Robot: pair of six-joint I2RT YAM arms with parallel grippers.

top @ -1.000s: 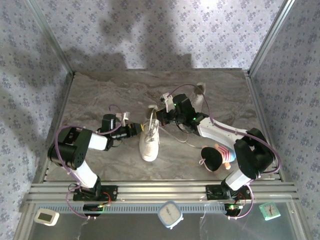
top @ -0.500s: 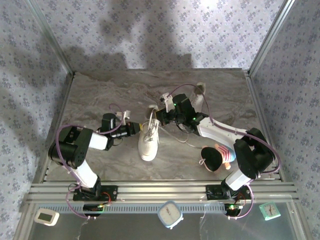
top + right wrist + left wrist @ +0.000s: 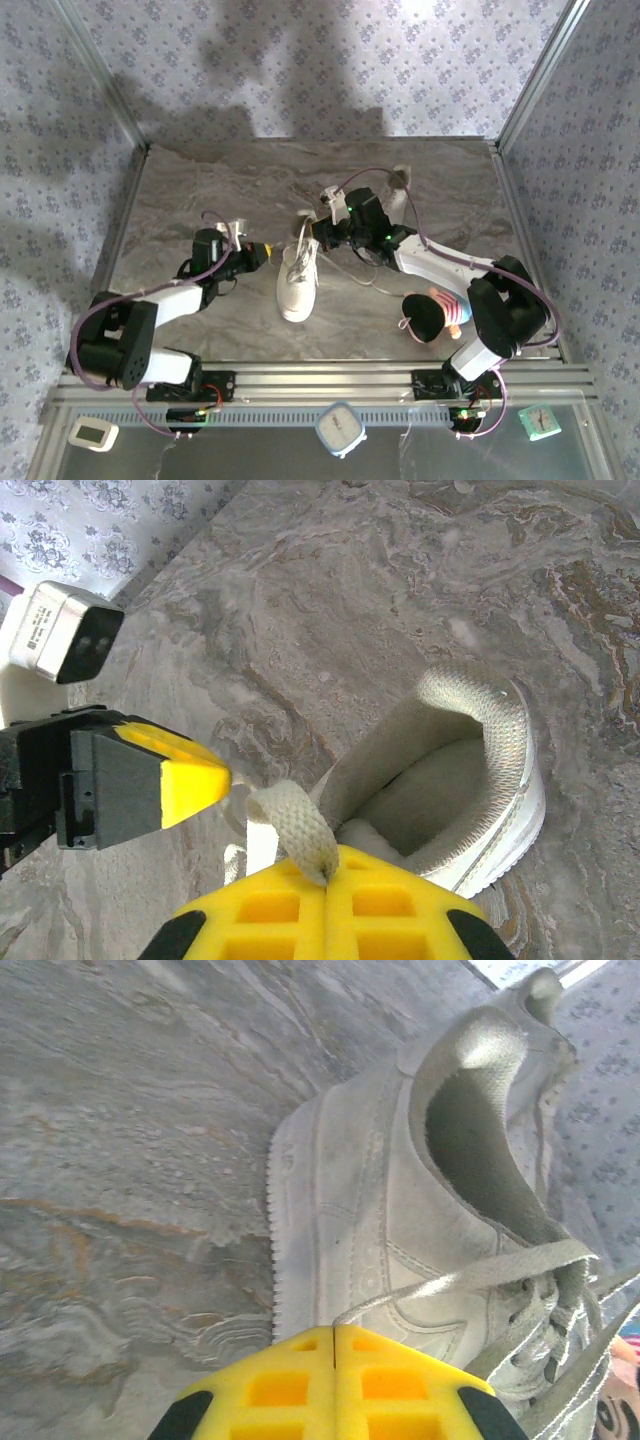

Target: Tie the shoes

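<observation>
Top external view: one white shoe [image 3: 297, 285] is seen mid-bench [image 3: 180, 190]. Its long axis runs from the far edge toward the near edge, toe nearest the arms. The left hand [image 3: 268, 252] is set against its left flank, and the right hand [image 3: 320, 235] is held just past the heel opening, on the far right side. The shoe is thus bracketed between the two, with the left hand slightly nearer the eyelets.

In the left wrist view the left hand [image 3: 335, 1335] is closed on a lace strand [image 3: 470, 1275] that leads right to the eyelets. In the right wrist view the right hand [image 3: 330, 865] is clamped on a flat lace end [image 3: 295, 825] above the shoe's opening. A pull outward, across the shoe's axis, is judged the likely next demand.

A second shoe [image 3: 401, 180] is partly visible toward the far right corner.
</observation>
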